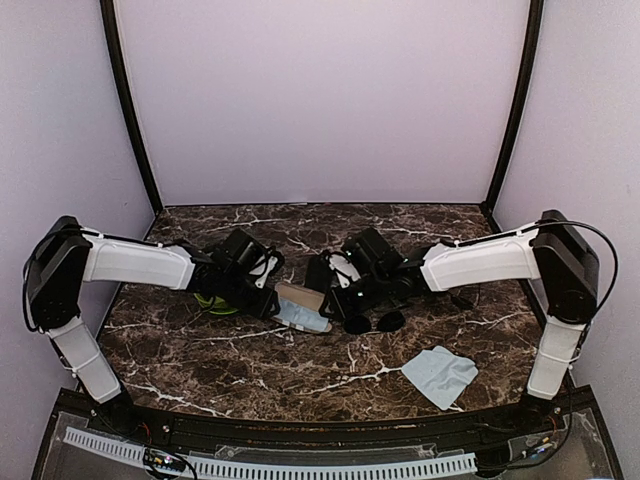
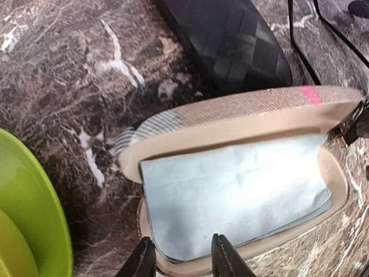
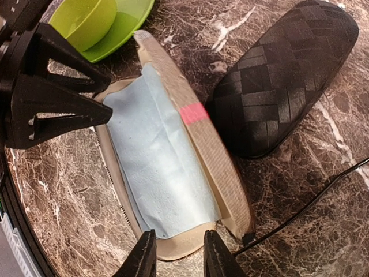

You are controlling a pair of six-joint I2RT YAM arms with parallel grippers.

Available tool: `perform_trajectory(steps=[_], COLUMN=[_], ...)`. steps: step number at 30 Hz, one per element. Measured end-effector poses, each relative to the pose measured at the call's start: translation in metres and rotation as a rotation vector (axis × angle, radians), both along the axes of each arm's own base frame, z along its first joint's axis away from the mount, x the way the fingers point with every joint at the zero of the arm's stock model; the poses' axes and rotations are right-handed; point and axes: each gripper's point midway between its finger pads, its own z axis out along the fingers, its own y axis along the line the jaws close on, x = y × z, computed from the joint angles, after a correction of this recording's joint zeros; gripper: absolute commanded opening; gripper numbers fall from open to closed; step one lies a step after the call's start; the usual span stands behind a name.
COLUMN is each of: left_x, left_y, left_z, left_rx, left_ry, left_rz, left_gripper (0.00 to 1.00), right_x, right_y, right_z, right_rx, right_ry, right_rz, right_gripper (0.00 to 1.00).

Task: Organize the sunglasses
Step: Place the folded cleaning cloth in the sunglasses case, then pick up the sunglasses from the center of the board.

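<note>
A pair of sunglasses (image 1: 390, 320) with round dark lenses lies on the marble right of centre; one lens edge (image 2: 360, 7) shows at the top right of the left wrist view. A brown striped case (image 1: 292, 296) lies open in the middle with a light blue cloth (image 2: 230, 196) inside. My left gripper (image 2: 181, 261) is open, its fingertips standing over one end of the case. At the other end of the case (image 3: 173, 245), my right gripper (image 3: 179, 259) is open too. Neither holds anything.
A closed black woven case (image 3: 282, 81) lies just beyond the open one. A green bowl (image 1: 215, 300) sits under the left arm. A second light blue cloth (image 1: 440, 375) lies loose at the front right.
</note>
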Motion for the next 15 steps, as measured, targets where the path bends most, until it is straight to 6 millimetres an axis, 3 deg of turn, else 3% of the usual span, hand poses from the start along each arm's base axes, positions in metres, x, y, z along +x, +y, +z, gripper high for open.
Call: perform_trajectory(steps=[6, 12, 15], left_x=[-0.013, -0.019, -0.018], left_y=[-0.002, -0.003, -0.002], left_z=[-0.006, -0.006, -0.003], left_rx=[0.021, 0.041, 0.048], left_ry=[0.006, -0.007, -0.024], left_rz=[-0.011, -0.012, -0.006], left_gripper=[0.34, 0.38, 0.41], right_x=[0.0, 0.005, 0.008], right_y=[-0.003, -0.006, -0.018], right_z=[0.001, 0.022, 0.028], right_rx=[-0.005, 0.015, 0.007], right_ry=[-0.001, -0.048, -0.069], right_rz=[-0.007, -0.03, -0.06], right_gripper=[0.29, 0.29, 0.31])
